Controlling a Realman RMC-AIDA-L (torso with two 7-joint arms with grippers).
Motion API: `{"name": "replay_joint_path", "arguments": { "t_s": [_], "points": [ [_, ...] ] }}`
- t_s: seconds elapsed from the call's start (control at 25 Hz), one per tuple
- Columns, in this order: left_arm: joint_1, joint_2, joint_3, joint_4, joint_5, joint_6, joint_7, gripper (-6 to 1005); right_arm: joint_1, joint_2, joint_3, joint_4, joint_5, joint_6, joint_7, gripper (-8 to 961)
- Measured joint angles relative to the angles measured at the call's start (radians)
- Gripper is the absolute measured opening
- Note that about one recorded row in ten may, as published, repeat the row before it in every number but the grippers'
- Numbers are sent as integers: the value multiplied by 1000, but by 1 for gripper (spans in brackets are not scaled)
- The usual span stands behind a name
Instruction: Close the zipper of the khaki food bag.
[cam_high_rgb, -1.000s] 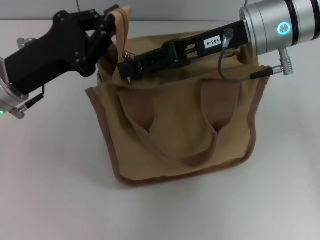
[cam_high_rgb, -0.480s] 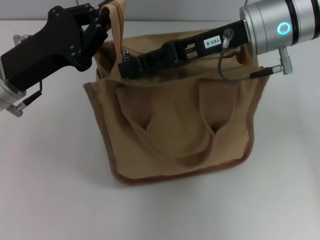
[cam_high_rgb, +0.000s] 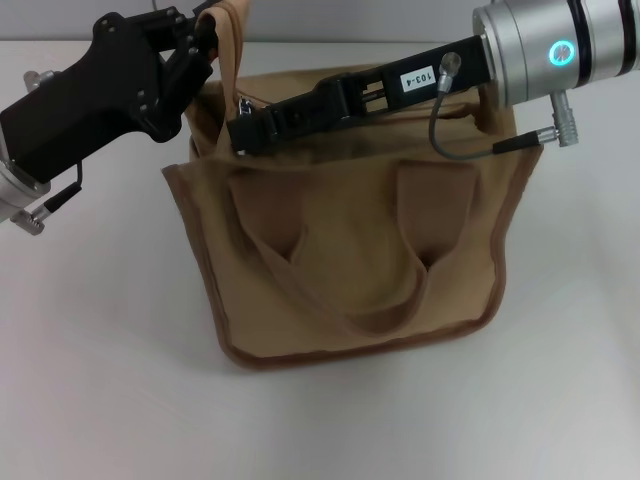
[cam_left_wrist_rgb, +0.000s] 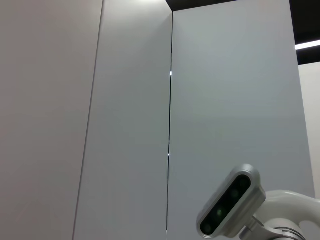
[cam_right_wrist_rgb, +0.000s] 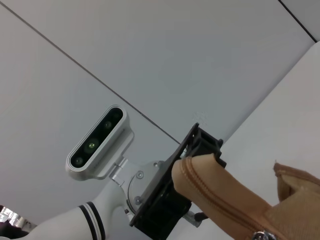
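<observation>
The khaki food bag (cam_high_rgb: 360, 250) stands upright in the middle of the head view, its looped strap handle hanging down the front. My left gripper (cam_high_rgb: 205, 45) is at the bag's far left top corner, shut on the bag's raised end tab (cam_high_rgb: 228, 35). My right gripper (cam_high_rgb: 240, 128) reaches leftward across the bag's top, closing at the small silver zipper slider (cam_high_rgb: 245, 103) near the left end. The arm hides most of the zipper. In the right wrist view the left gripper (cam_right_wrist_rgb: 200, 145) pinches the khaki end tab (cam_right_wrist_rgb: 220, 185), with the slider (cam_right_wrist_rgb: 260, 234) at the picture's edge.
The bag sits on a white table (cam_high_rgb: 110, 380), with bare surface in front of it and on both sides. The left wrist view shows only grey wall panels and the right arm's wrist camera (cam_left_wrist_rgb: 230, 205).
My right gripper has risen slightly and is closing at the slider. My left gripper kept holding up the end tab. The bag's left side shifted slightly left.
</observation>
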Motion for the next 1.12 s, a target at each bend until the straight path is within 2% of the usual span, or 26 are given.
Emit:
{"name": "replay_joint_path", "arguments": {
  "t_s": [0.32, 0.52, 0.8, 1.12],
  "points": [
    [2, -1, 2, 0, 0, -2, -1, 34, -10, 3, 3, 8, 2, 9, 5, 376],
    [2, -1, 1, 0, 0, -5, -3, 35, -28, 5, 10, 5, 20, 19, 19, 246],
    [2, -2, -3, -1, 0, -26, -5, 35, -69, -3, 18, 0, 57, 19, 31, 253],
    [-5, -2, -3, -2, -1, -28, -16, 35, -77, -4, 20, 0, 50, 21, 32, 253]
  ]
}}
